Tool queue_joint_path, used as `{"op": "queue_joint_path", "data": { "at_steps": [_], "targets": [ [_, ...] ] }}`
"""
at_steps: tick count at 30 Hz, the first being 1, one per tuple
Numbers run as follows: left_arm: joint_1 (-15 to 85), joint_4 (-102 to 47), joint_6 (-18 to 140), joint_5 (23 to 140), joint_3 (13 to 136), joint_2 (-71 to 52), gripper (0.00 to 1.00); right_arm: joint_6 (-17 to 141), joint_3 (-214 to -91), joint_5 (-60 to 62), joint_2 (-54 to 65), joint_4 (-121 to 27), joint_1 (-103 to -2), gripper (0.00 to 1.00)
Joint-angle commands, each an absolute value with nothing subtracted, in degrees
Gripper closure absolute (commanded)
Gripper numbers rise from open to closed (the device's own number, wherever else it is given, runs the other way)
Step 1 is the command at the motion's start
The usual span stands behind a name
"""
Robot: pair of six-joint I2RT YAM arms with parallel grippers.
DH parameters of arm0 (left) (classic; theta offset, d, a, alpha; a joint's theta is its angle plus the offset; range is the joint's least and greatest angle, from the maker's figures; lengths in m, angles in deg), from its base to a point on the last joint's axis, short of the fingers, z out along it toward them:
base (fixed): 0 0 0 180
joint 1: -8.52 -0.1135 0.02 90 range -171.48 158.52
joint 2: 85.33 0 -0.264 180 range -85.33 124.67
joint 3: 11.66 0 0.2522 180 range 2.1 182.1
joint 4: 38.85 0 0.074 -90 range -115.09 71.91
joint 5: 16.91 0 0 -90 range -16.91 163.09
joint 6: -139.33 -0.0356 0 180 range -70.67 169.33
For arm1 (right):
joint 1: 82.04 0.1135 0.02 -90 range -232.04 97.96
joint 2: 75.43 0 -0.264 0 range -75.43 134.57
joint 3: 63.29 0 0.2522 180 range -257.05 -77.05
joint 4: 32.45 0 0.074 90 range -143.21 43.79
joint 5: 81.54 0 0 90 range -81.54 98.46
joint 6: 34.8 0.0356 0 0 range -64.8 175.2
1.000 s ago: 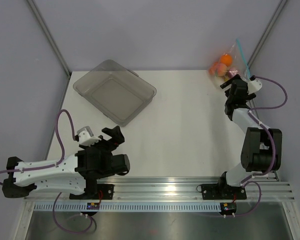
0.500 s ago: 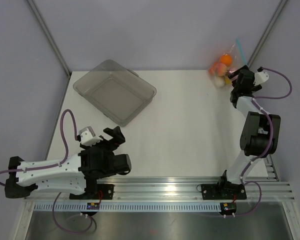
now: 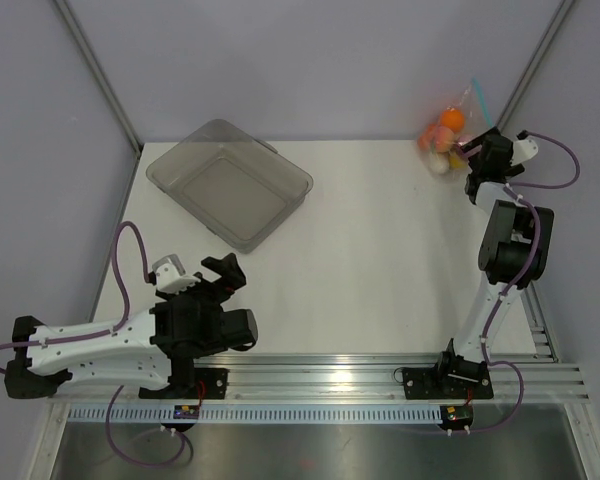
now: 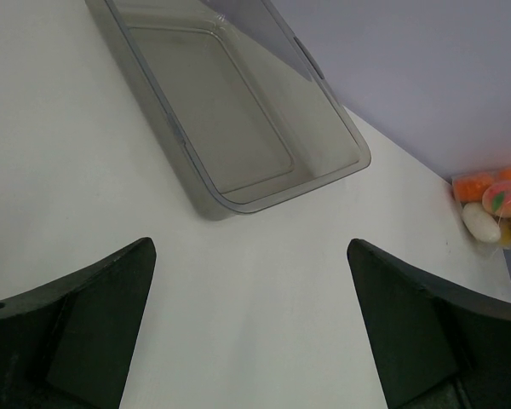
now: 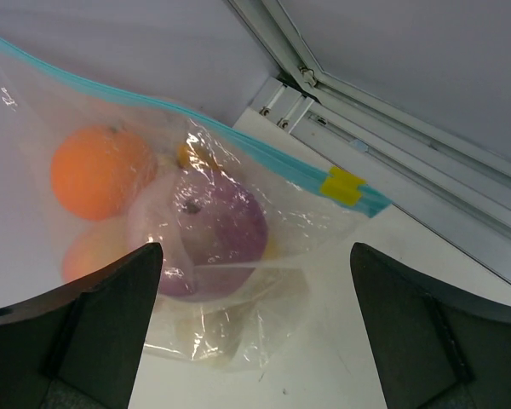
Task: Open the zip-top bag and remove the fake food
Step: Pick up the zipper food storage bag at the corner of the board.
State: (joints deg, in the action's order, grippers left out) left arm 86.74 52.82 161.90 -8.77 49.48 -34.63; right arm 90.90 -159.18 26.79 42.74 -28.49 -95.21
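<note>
While left tool (image 4: 251, 245) and right tool (image 5: 254, 248) stand spread: mis-grip risk.
Right closure may pinch fake food (image 5: 213, 226) through zip-top bag (image 5: 302, 217), not zip strip (image 5: 196, 127).

No text, number, brand or sign is legible in any view. Two small coloured tags on the front rail (image 3: 330, 385), a small tag (image 3: 188, 411) at left and a second tag (image 3: 456, 419) at right, are too small to read. The yellow tab (image 5: 343, 185) on the teal strip of the zip-top bag (image 5: 238, 332) shows a plain face in the right wrist view.
</note>
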Motion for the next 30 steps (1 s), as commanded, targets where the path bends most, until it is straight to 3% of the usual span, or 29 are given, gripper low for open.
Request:
{"op": "queue_joint_path", "data": {
  "at_steps": [1, 7, 10, 11, 13, 14, 17, 18, 21, 30],
  "targets": [
    [86.7, 63.4, 174.9, -24.6, 49.0, -36.1, 0.01, 90.4, -162.8, 25.9, 44.7, -23.0, -95.7, 0.01],
    [86.7, 63.4, 174.9, -24.6, 48.9, -35.8, 0.01, 94.1, -163.2, 22.5, 48.3, -15.4, -97.5, 0.01],
    [86.7, 63.4, 175.4, -24.9, 48.8, -35.3, 0.01, 95.4, -163.7, 21.7, 49.4, -14.1, -98.2, 0.1],
    [86.7, 63.4, 175.5, -24.9, 48.6, -35.3, 0.01, 96.0, -163.9, 20.9, 50.0, -13.2, -98.6, 0.21],
    [86.7, 63.3, 176.0, -25.2, 48.4, -35.5, 0.01, 96.5, -163.9, 20.1, 50.4, -12.1, -98.8, 0.32],
    [86.7, 63.4, 176.6, -25.3, 48.1, -35.7, 0.01, 97.2, -163.7, 19.5, 50.4, -11.4, -98.9, 0.45],
    [86.7, 63.4, 177.9, -25.3, 47.4, -36.2, 0.01, 97.7, -163.0, 18.2, 50.3, -10.0, -99.0, 0.68],
    [86.7, 63.5, 178.9, -25.3, 46.8, -36.3, 0.01, 97.8, -162.7, 17.9, 50.2, -9.6, -99.0, 0.81],
    [86.6, 63.4, 179.9, -25.3, 46.6, -35.9, 0.01, 98.4, -161.3, 16.7, 49.0, -8.7, -99.0, 1.0],
    [87.4, 63.4, 185.0, -25.3, 46.1, -33.5, 0.01, 100.6, -157.3, 12.7, 45.6, -7.2, -99.0, 1.0]
  ]
}}
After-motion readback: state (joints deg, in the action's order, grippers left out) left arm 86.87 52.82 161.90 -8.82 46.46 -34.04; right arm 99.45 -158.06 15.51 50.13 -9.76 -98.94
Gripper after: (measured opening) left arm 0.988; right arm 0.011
